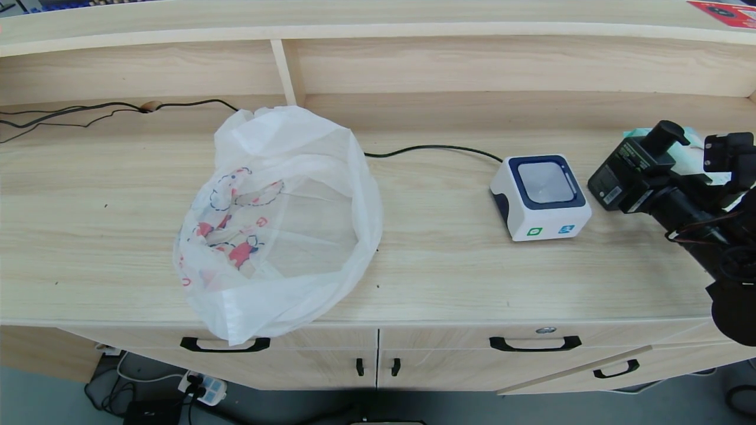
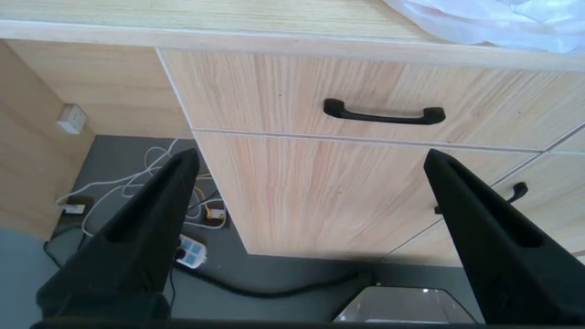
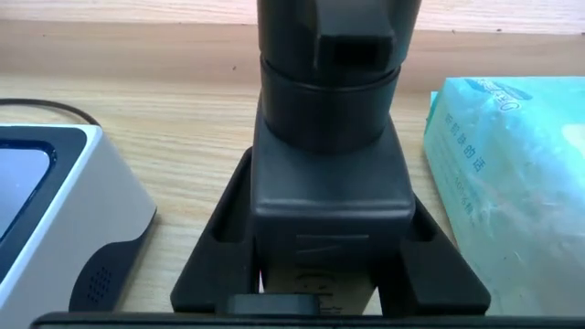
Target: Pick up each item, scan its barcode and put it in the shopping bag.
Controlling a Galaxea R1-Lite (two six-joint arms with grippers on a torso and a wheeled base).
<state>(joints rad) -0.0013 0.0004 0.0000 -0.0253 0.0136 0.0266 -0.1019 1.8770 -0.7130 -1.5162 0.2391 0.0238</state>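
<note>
A dark bottle (image 1: 620, 171) with a black pump cap (image 1: 664, 137) stands just right of the white-and-blue barcode scanner (image 1: 540, 198), and my right gripper (image 1: 649, 189) is shut on it. In the right wrist view the bottle (image 3: 324, 155) sits between the fingers (image 3: 215, 265), with the scanner (image 3: 55, 219) to one side. The white printed shopping bag (image 1: 277, 218) lies open on the counter at centre-left. My left gripper (image 2: 311, 238) hangs open and holds nothing, below the counter's front edge, facing a drawer.
A pale green tissue pack (image 1: 700, 150) lies behind the bottle, also visible as the tissue pack (image 3: 512, 174) in the right wrist view. The scanner's black cable (image 1: 431, 149) runs toward the bag. A drawer handle (image 2: 384, 112) faces the left gripper. A low shelf wall (image 1: 508, 65) backs the counter.
</note>
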